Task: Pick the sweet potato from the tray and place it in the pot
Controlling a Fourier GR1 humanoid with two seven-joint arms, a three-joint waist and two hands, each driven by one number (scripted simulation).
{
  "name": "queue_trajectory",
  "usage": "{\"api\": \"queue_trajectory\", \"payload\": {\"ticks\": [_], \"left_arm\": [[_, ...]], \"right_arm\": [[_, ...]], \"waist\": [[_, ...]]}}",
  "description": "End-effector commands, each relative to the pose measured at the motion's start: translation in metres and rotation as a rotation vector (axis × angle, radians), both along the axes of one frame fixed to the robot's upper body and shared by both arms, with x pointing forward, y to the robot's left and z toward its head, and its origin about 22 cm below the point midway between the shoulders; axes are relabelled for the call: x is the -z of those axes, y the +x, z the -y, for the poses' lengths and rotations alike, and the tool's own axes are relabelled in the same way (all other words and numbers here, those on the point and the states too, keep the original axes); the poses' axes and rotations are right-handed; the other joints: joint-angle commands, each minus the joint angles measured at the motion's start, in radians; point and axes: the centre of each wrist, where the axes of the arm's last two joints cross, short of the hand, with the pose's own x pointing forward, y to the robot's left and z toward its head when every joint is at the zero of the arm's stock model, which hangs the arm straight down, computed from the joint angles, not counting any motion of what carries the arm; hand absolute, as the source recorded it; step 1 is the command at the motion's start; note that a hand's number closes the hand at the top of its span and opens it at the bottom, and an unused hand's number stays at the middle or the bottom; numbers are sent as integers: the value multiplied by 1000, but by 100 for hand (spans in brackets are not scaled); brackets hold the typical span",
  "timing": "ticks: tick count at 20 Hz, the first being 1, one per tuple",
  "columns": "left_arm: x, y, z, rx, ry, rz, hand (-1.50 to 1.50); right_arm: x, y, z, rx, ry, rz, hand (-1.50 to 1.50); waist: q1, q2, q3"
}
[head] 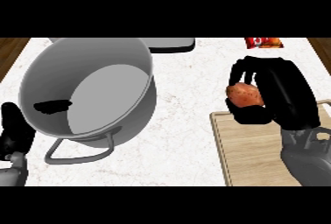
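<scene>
A: Where is the sweet potato?

B: At about three o'clock in the head view, clasped in the right hand, whose black fingers and thumb curl round it from above and below. It sits over the far left corner of the wooden tray, which fills the four o'clock corner of the counter.

A: And the pot?

B: Large, grey, at about ten o'clock, well apart from the hand, with its opening tipped toward the viewer. A fixed handle sticks out above the marble at its seven o'clock edge.

A: The left hand?

B: At the eight o'clock edge, just beside the pot wall, fingers up and relaxed, holding nothing.

A: Anything else?

B: A red snack bag at one o'clock on the far edge, and a grey flat object behind the pot at twelve o'clock.
</scene>
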Motion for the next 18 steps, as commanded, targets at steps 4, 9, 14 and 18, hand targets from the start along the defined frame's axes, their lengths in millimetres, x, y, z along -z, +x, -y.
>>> {"api": "queue_trajectory", "payload": {"ticks": [4,9,14,18], "left_arm": [[15,-1,16,-66,46,-81,0],[22,-11,4,-55,42,-73,0],[14,3,4,-48,34,-84,0],[10,-1,-10,-58,39,-80,0]], "right_arm": [[-70,-25,-30,-120,159,205,150],[-113,-28,-76,-185,128,178,150],[-142,-26,-142,-205,98,91,150],[-152,-3,-162,-184,114,4,150]], "waist": [[-8,6,-7],[5,7,-8],[12,10,-9],[13,12,-8]]}}
